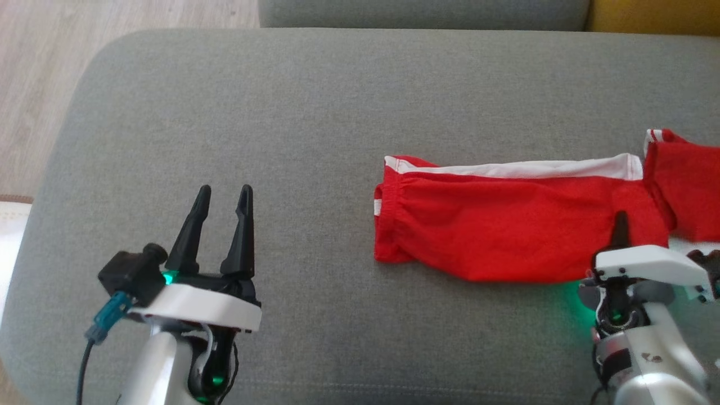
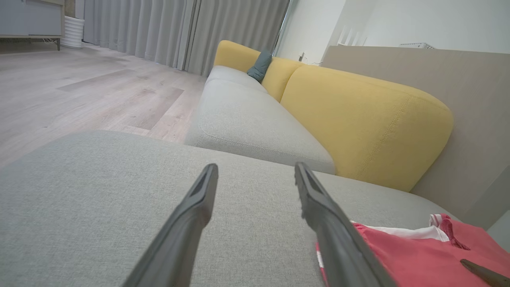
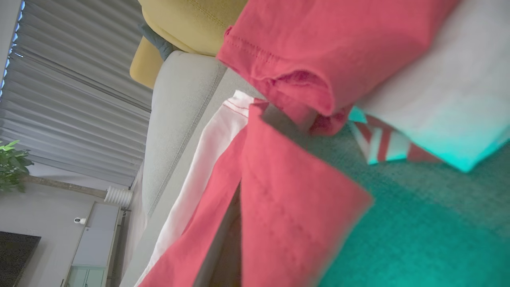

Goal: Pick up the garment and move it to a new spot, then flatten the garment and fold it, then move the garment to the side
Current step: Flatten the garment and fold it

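The garment (image 1: 506,225) is red with a white side stripe and lies stretched across the right part of the grey cushion (image 1: 281,112), with a separate, folded red garment at the right edge of the head view. My right gripper (image 1: 620,219) is at its lower right part, shut on the garment. In the right wrist view, red cloth (image 3: 287,207) folds over a dark finger (image 3: 225,247). My left gripper (image 1: 225,191) hovers open over bare cushion, well left of the garment. The left wrist view has its fingers (image 2: 199,207) spread, with the garment (image 2: 418,259) to the right.
The cushion's rounded left edge drops to a wooden floor (image 1: 34,84). Behind it stands a sofa with a grey seat (image 2: 247,115) and a yellow back (image 2: 358,119). A pale part with red-and-white stripes (image 3: 438,99) shows on the separate, folded red garment.
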Motion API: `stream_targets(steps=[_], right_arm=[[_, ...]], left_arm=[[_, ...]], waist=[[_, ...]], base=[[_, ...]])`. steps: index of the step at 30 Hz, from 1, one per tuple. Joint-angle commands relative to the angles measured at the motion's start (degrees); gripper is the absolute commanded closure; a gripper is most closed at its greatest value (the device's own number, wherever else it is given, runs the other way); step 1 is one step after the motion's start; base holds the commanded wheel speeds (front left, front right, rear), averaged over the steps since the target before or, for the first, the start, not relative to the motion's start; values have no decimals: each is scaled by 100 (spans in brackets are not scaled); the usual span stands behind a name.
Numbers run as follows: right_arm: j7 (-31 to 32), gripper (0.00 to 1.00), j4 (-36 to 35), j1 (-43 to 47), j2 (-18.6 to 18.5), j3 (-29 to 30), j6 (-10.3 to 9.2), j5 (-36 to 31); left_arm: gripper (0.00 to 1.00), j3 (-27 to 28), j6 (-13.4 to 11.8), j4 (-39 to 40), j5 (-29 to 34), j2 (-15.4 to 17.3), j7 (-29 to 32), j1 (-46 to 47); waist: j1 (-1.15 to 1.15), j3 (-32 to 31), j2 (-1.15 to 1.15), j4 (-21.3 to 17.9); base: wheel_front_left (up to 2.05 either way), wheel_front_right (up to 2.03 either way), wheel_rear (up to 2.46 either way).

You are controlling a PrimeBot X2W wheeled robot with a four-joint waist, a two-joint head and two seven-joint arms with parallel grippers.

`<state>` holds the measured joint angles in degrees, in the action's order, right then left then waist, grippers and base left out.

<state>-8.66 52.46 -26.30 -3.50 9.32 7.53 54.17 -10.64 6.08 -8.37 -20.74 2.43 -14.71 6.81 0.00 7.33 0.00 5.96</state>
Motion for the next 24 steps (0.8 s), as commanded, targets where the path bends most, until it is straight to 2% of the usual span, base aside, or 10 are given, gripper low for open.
stream_targets(steps=[1,8,19,24], right_arm=[[-93,100,-215,-72,62,-306,-4,122],[-250,100,-565,-144,62,-989,-4,630],[-381,100,-1695,220,62,-2449,-4,1634],[-487,100,-1837,195,62,-3166,-4,1901]], left_arm=[[0,142,-5,170,40,45,-29,108],[0,159,16,104,116,44,-29,23],[0,94,27,21,157,44,-29,-202],[0,121,15,26,197,44,-29,-240]], waist=[[0,-43,0,3],[0,-253,0,105],[0,-605,0,371],[0,-592,0,526]], base=[[0,0,0],[0,0,0],[0,0,0],[0,0,0]])
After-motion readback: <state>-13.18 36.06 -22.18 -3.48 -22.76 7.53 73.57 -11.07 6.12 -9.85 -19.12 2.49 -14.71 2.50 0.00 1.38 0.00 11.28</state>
